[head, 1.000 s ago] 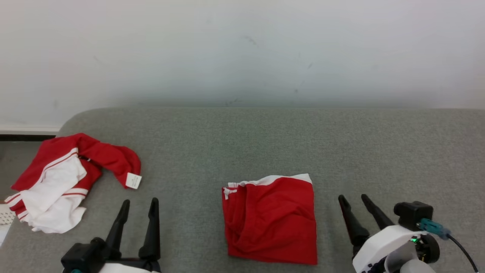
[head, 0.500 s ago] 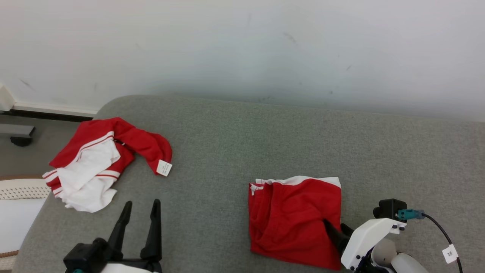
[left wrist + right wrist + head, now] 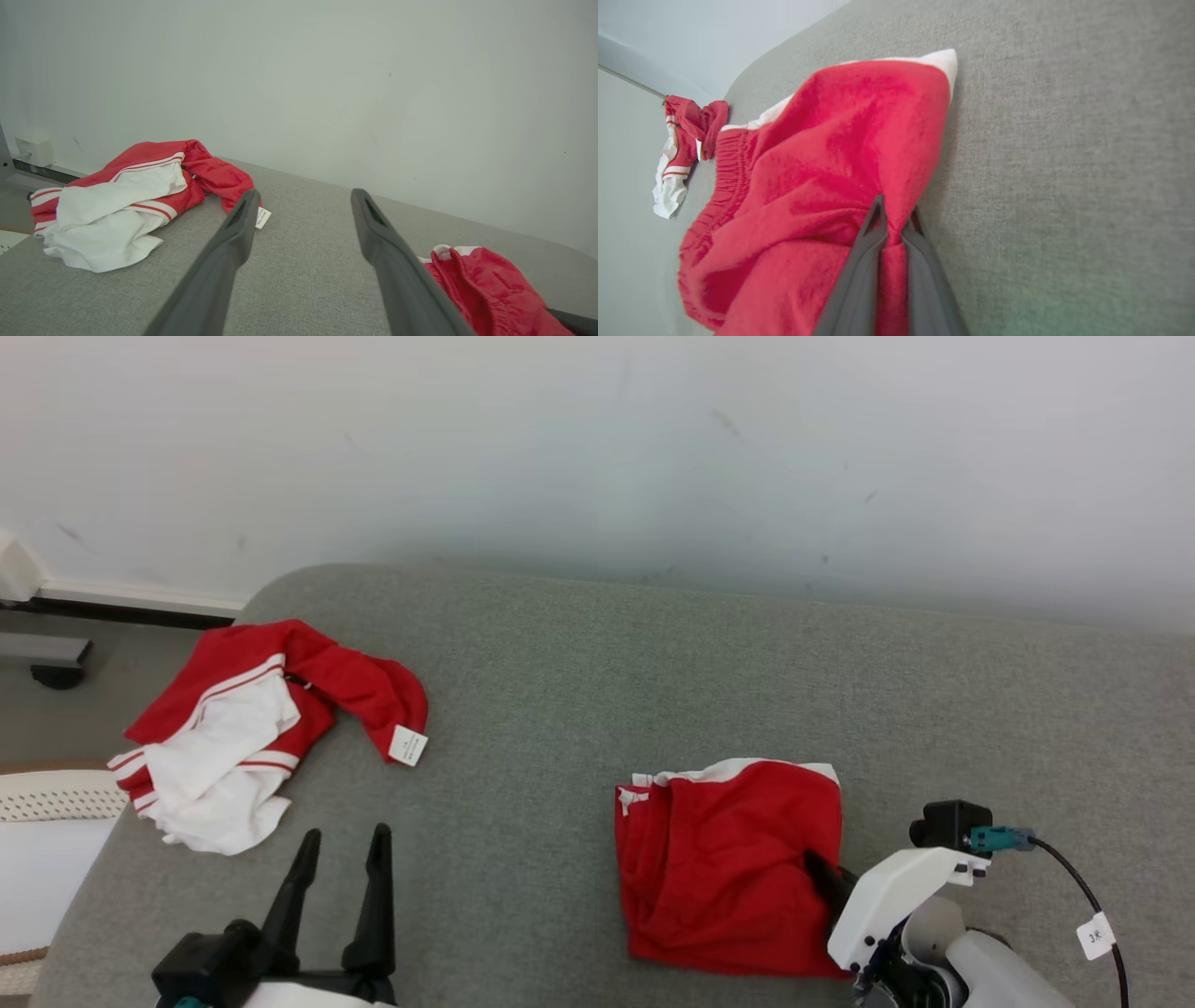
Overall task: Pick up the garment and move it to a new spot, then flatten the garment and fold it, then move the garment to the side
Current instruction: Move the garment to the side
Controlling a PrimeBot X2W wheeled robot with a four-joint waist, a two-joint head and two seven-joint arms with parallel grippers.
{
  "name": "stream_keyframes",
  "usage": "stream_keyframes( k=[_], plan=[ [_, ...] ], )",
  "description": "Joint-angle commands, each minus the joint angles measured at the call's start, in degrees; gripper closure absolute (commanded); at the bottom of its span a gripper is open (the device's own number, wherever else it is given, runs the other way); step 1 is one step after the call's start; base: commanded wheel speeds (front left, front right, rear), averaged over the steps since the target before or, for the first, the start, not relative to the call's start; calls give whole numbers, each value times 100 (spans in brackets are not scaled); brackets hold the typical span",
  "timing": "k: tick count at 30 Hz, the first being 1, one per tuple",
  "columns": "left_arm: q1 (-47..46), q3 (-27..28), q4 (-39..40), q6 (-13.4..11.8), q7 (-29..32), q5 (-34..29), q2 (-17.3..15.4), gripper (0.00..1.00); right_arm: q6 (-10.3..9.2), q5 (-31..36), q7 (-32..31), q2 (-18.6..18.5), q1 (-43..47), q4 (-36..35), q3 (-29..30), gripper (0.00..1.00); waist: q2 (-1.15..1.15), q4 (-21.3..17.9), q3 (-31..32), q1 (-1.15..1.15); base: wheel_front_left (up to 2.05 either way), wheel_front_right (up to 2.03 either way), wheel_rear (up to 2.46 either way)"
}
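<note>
White glossy housing (image 3: pixel 887 896) at right wrist; black camera block (image 3: pixel 948 823) with teal connector (image 3: pixel 999 840); black cable (image 3: pixel 1074 880) carrying white tag (image 3: pixel 1095 934); left gripper (image 3: pixel 345 833) black, fingers (image 3: pixel 375 887) long, tapered

A grey, fabric-covered tabletop (image 3: pixel 579 691) with a rounded far-left corner is seen, its weave plain and even across the whole surface. Two pieces of clothing are carried on it, well apart. A folded red cloth garment (image 3: pixel 728 868), roughly square, is laid towards the near right; a white band is shown along its far edge, a gathered elastic waistband down its left side, and the cloth is bunched at its near-right edge. A crumpled red-and-white cloth garment (image 3: pixel 252 728), its white panels crossed by thin red stripes, is heaped by the far-left corner, reaching the left edge. A small white tag (image 3: pixel 408 745) at its red end is rested on the grey fabric
</note>
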State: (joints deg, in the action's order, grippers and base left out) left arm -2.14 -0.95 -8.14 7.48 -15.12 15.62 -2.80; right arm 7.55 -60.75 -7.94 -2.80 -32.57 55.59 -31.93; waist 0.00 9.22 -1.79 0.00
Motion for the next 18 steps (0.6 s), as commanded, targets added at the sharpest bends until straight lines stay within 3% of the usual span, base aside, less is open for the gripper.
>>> stream_keyframes(
  k=[1, 9, 18],
  plan=[
    [1, 7, 18, 0, -2, 3, -19, 0, -13, 50, 143, -22, -153, 84, -48, 100, 0, -54, 14, 0, 0, 0, 0],
    [-89, -172, 105, 0, -3, -121, -19, 0, -13, 410, 575, -205, -476, 295, -250, 100, 0, -540, 37, 0, 0, 0, 0],
    [-267, -609, 130, 0, -3, -142, -20, 0, -13, 429, 771, -550, -637, 178, -264, 100, 0, -1589, -2, 0, 0, 0, 0]
  ],
)
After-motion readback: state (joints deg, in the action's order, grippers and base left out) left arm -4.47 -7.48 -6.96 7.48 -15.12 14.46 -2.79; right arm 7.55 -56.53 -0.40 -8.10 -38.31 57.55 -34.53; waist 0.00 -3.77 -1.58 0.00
